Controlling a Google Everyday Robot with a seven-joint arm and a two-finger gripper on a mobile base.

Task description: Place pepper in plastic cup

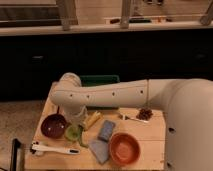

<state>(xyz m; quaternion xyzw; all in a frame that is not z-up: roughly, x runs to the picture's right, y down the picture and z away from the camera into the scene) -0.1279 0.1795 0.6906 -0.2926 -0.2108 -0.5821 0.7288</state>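
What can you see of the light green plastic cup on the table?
The plastic cup is small, round and translucent light green. It stands upright near the table's front left, right beside the purple bowl. The gripper hangs directly above it, hiding its back rim. A dark green strip, seemingly the pepper, hangs from the gripper, in front of its right edge.
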